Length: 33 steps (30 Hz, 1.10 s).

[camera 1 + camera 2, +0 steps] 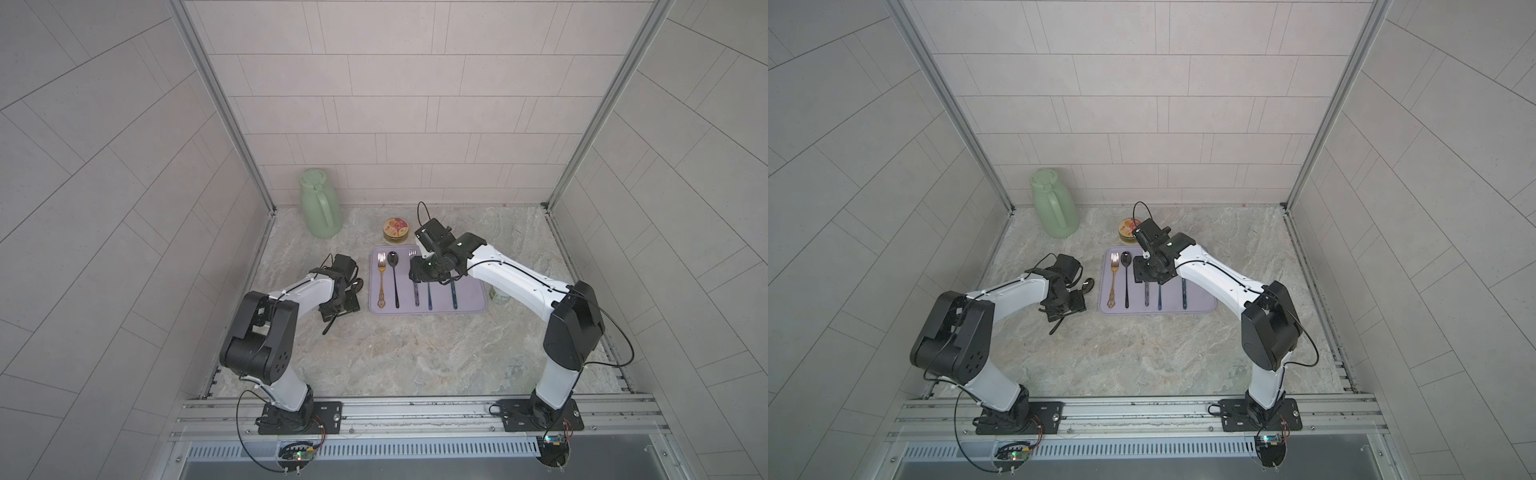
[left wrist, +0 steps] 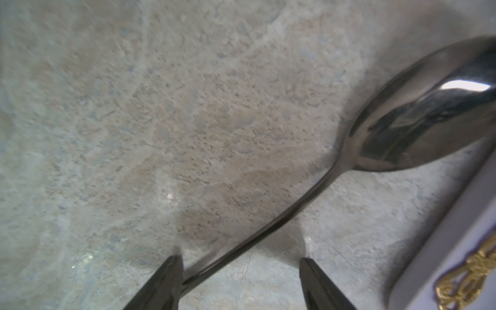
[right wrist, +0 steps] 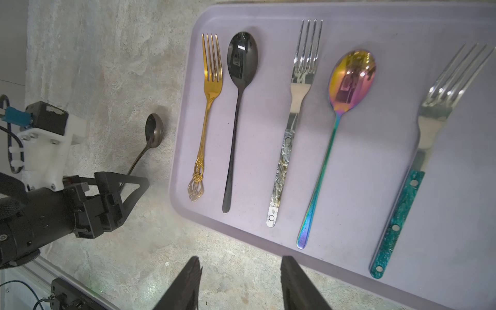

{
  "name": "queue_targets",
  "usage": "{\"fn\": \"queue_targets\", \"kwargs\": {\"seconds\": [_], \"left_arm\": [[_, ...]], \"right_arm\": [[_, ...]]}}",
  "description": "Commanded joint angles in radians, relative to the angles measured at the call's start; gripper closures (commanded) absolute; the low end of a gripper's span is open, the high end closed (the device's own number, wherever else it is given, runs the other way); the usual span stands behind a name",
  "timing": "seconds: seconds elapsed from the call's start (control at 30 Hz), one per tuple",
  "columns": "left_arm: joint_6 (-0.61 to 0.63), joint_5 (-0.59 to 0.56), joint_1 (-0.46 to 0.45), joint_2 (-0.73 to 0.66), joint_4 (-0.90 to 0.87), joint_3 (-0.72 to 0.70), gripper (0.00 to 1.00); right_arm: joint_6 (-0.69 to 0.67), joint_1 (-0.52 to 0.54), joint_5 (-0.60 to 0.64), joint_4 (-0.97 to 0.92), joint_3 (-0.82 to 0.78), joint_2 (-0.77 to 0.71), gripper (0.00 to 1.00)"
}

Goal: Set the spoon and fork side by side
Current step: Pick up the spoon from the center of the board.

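A dark spoon [image 2: 429, 112] lies on the stone table just left of the lavender tray [image 3: 362, 26], also seen in a top view [image 1: 1088, 284] and the right wrist view [image 3: 153, 128]. My left gripper [image 2: 240, 265] is open and low over its handle, which crosses the gap and touches one finger [image 2: 171, 279]. On the tray, side by side, lie a gold fork [image 3: 208, 107], black spoon [image 3: 237, 107], silver fork [image 3: 295, 107], rainbow spoon [image 3: 349, 80] and teal-handled fork [image 3: 418, 134]. My right gripper [image 3: 241, 260] hangs open and empty above the tray's middle [image 1: 417, 272].
A green jug [image 1: 320, 203] stands at the back left and a round tin [image 1: 396, 230] sits just behind the tray. A can [image 1: 498, 296] is partly hidden under the right arm. Tiled walls close in three sides.
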Motion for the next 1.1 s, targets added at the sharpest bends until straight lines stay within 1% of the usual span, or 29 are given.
{"fn": "queue_targets", "kwargs": {"seconds": [0.0, 0.17, 0.2, 0.27, 0.33, 0.37, 0.43, 0.53, 0.57, 0.63, 0.73, 0.8, 0.87, 0.93, 1.0, 1.07], "left_arm": [[-0.027, 0.102, -0.045, -0.001, 0.018, -0.044, 0.30], [-0.085, 0.155, -0.132, -0.048, 0.048, -0.083, 0.32], [-0.103, 0.149, -0.154, -0.068, 0.048, -0.090, 0.33], [-0.135, 0.092, -0.197, -0.128, 0.040, -0.107, 0.33], [-0.151, 0.064, -0.202, -0.196, 0.032, -0.121, 0.33], [-0.159, 0.032, -0.202, -0.230, 0.005, -0.118, 0.33], [-0.172, -0.064, -0.198, -0.304, -0.074, -0.092, 0.34], [-0.237, -0.219, -0.180, -0.423, -0.227, -0.039, 0.35], [-0.252, -0.262, -0.168, -0.477, -0.260, -0.032, 0.35], [-0.258, -0.307, -0.134, -0.590, -0.281, -0.042, 0.34], [-0.247, -0.305, -0.049, -0.751, -0.314, -0.045, 0.34], [-0.230, -0.306, 0.005, -0.823, -0.352, -0.025, 0.33], [-0.193, -0.315, 0.058, -0.870, -0.384, 0.006, 0.31], [-0.184, -0.329, 0.115, -0.878, -0.418, 0.031, 0.26], [-0.147, -0.260, 0.170, -0.872, -0.405, 0.037, 0.25], [-0.134, -0.224, 0.211, -0.863, -0.404, 0.043, 0.25]], "right_arm": [[0.011, 0.017, 0.021, -0.009, 0.031, 0.020, 0.48], [0.017, 0.037, 0.022, -0.007, 0.053, 0.058, 0.48], [0.019, 0.041, 0.020, -0.009, 0.058, 0.067, 0.48], [0.023, 0.050, 0.019, -0.012, 0.073, 0.086, 0.49], [0.026, 0.065, 0.023, -0.014, 0.084, 0.103, 0.49], [0.027, 0.073, 0.023, -0.014, 0.094, 0.115, 0.49], [0.030, 0.092, 0.027, -0.016, 0.117, 0.140, 0.49], [0.038, 0.122, 0.028, -0.035, 0.172, 0.191, 0.51], [0.040, 0.135, 0.032, -0.044, 0.196, 0.212, 0.52], [0.048, 0.157, 0.040, -0.058, 0.241, 0.250, 0.52], [0.060, 0.195, 0.054, -0.073, 0.314, 0.311, 0.52], [0.068, 0.219, 0.060, -0.095, 0.373, 0.359, 0.52], [0.082, 0.242, 0.072, -0.124, 0.436, 0.411, 0.52], [0.098, 0.267, 0.097, -0.147, 0.493, 0.459, 0.52], [0.105, 0.286, 0.109, -0.166, 0.546, 0.506, 0.52], [0.111, 0.297, 0.113, -0.182, 0.598, 0.551, 0.52]]}}
